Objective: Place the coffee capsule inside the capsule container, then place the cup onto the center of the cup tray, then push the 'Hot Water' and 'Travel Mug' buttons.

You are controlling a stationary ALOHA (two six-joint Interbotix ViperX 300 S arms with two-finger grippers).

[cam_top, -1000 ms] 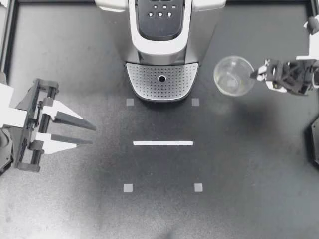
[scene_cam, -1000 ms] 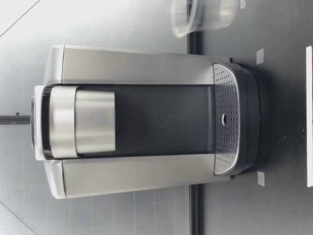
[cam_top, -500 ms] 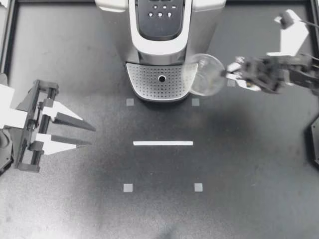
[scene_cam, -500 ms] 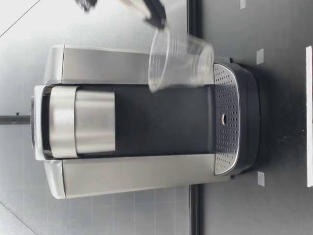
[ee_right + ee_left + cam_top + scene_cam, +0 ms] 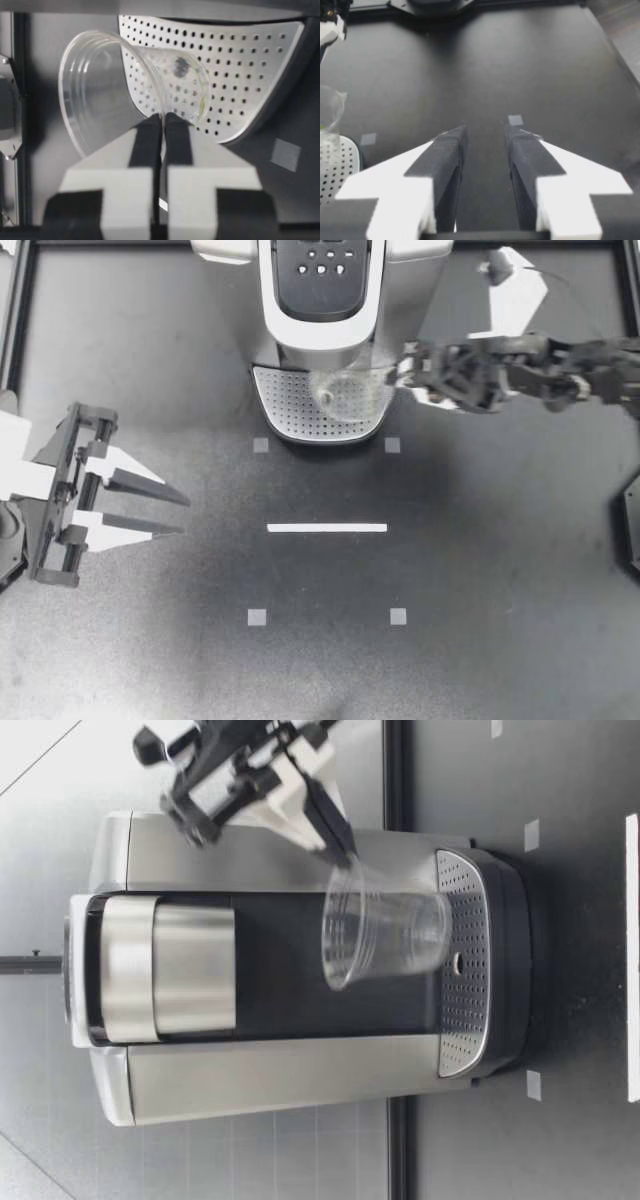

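The black table carries the coffee machine at its far edge, in the middle. The right arm reaches in from the right and across to the machine's front. The left gripper hangs at the near left, well apart from the machine; its fingers stand narrowly parted with nothing between them. The perforated tray lies at the machine's foot. The right gripper is pinched onto the rim wall of the clear cup, one finger inside and one outside. The cup stands mouth up, slightly tilted, over the tray's right half; whether its base touches the tray I cannot tell. A white strip lies nearer, among four grey squares.
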